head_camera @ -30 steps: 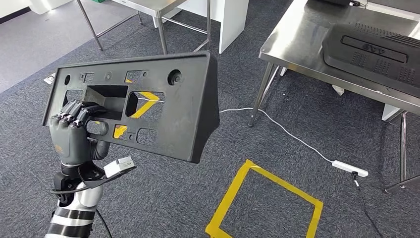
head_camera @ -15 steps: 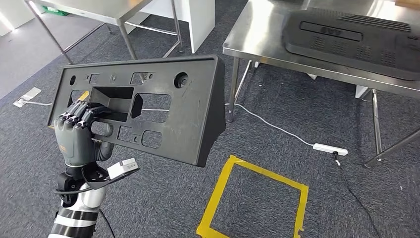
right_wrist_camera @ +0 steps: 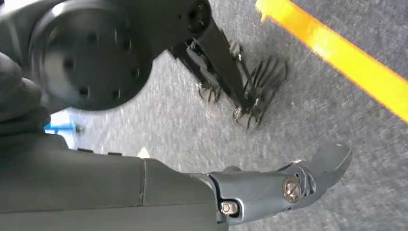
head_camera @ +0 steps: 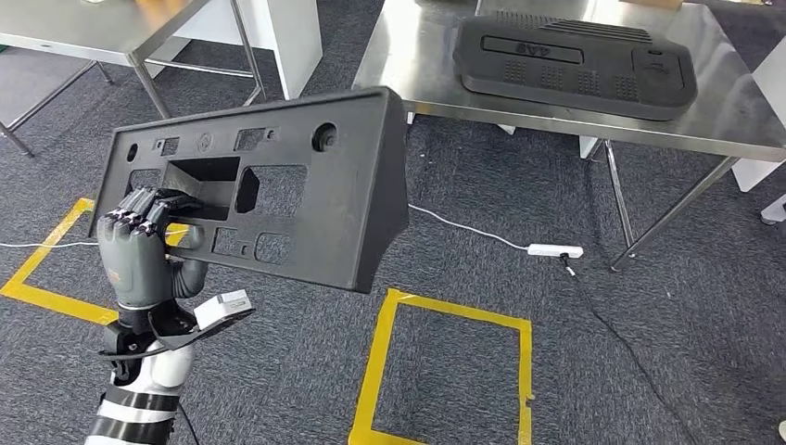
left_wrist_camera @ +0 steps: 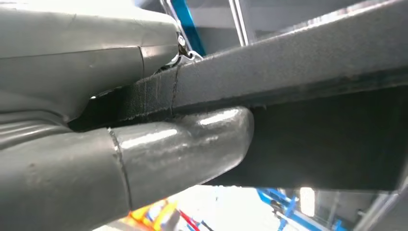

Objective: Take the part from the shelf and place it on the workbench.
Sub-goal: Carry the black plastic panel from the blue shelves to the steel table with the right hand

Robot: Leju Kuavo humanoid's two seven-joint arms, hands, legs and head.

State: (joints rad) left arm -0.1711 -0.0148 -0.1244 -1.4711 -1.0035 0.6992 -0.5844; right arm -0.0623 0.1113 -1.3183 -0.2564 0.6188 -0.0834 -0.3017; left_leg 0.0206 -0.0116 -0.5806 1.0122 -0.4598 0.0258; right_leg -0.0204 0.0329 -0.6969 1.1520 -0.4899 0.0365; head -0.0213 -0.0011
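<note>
My left hand (head_camera: 139,255) grips a large black plastic part (head_camera: 315,213) with several cut-outs, fingers hooked over the edge of one opening at its left end. The part is held upright in front of me, above the carpet. In the left wrist view the thumb (left_wrist_camera: 183,149) presses under a black bar of the part (left_wrist_camera: 298,72). The steel workbench (head_camera: 408,74) stands ahead to the right, beyond the part. My right hand (right_wrist_camera: 288,187) hangs over the carpet with its thumb stretched out and nothing in it.
A wide black panel (head_camera: 575,65) lies on the workbench. A second steel table (head_camera: 83,28) and a white cabinet (head_camera: 297,37) stand at the back left. On the carpet lie a white power strip (head_camera: 554,250) with its cable and a yellow tape square (head_camera: 445,371).
The camera has turned and moved: the workbench and the floor markings have slid left and the bench now sits more centred ahead. The part stays gripped in my left hand as before.
</note>
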